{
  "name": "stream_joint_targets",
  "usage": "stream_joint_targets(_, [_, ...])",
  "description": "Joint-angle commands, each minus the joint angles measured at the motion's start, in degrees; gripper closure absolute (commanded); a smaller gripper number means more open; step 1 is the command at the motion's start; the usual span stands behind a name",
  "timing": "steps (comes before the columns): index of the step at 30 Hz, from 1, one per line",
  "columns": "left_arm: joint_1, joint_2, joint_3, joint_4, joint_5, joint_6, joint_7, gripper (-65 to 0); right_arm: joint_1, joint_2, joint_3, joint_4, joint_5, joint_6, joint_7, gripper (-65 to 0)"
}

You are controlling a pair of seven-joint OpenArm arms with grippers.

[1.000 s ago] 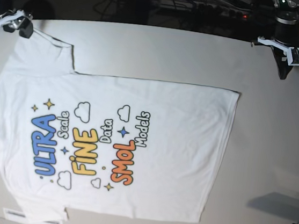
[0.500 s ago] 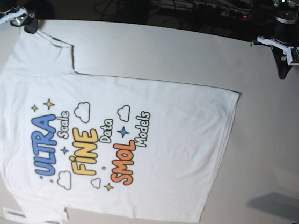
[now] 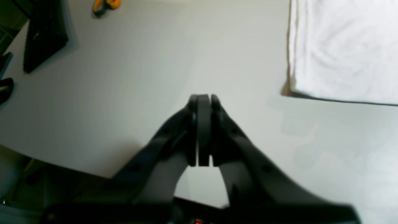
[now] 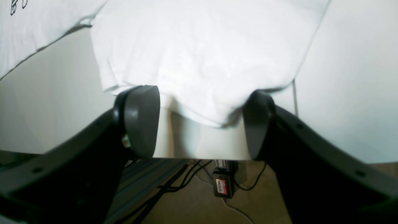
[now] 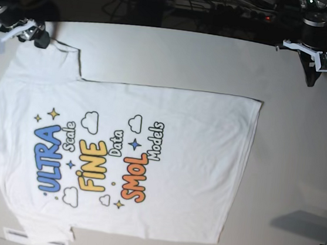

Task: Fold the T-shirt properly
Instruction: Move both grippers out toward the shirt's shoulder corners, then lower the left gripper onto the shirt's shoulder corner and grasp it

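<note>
While the T-shirt [image 5: 124, 153] lies flat, print up, on the pale tabletop [image 5: 189, 54], the right tool [image 4: 200, 121] stands open astride a sleeve edge, likely lining up a grasp for the first fold. Soft white cotton bunches between its rounded pads. The left tool [image 3: 203, 130] hangs closed and empty beside the hem.

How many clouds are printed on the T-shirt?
4 on the T-shirt: two above the words, two below. None seems hidden.
</note>
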Motion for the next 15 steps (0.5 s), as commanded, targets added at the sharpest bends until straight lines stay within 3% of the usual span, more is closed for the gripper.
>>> stream_joint_targets(1, [0.55,-0.48,-0.42,0.85,-0.30,0.21,-1.47,0.0,-0.06,0.62,0.29,0.62,0.43,0.12,1.28,-39.9])
stream_joint_targets(4, [0.55,-0.48,-0.42,0.85,-0.30,0.21,-1.47,0.0,-0.06,0.62,0.20,0.62,0.43,0.12,2.07,-36.7])
stream_joint_targets(12, [0.20,-0.48,-0.42,0.85,-0.30,0.21,-1.38,0.0,0.73,0.62,0.20,0.62,0.43,0.12,1.81,-6.5])
stream_joint_targets(15, [0.11,-0.48,-0.33,0.85,-0.30,0.21,-1.38,0.0,0.73,0.62,0.12,0.62,0.43,0.12,1.72,0.0])
